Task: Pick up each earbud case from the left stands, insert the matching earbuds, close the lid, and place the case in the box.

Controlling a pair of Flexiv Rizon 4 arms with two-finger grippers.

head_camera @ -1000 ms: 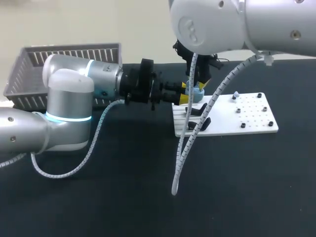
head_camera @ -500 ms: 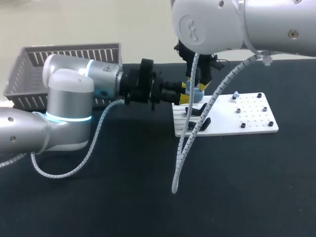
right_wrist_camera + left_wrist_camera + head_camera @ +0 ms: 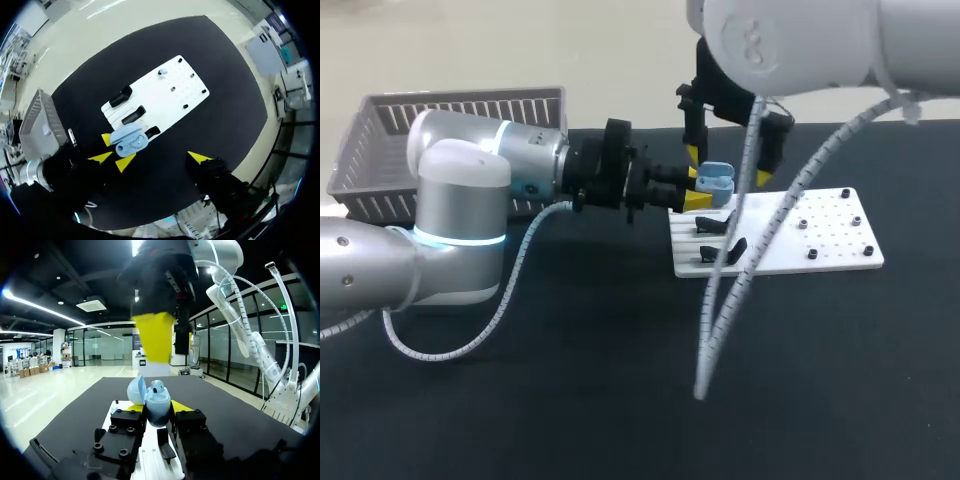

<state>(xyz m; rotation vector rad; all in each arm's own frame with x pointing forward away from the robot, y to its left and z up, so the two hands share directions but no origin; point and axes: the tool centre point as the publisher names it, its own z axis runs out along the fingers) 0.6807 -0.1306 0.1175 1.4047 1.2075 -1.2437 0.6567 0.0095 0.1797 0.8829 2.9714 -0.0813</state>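
A light blue earbud case [image 3: 715, 180] hangs over the left edge of the white board [image 3: 840, 245], with my left gripper [image 3: 698, 187] shut on it from the side. In the left wrist view the case [image 3: 157, 407] is open, its lid tipped back and an earbud seated inside, between my left gripper's [image 3: 155, 411] yellow tips. My right gripper [image 3: 728, 166] hovers just above the case, fingers wide open and holding nothing. From the right wrist view the case [image 3: 129, 141] lies below my right gripper [image 3: 152, 159]. A small blue earbud [image 3: 798, 190] sits on the board.
Black stands [image 3: 717, 226] line the board's left part, and dark pegs [image 3: 812, 254] dot its right part. A grey slatted basket [image 3: 380, 150] stands at the back left. My right arm's white cable [image 3: 720, 300] hangs in front of the board.
My right gripper has opened wide and lifted off the case, shifting slightly right. My left arm has kept still with the case.
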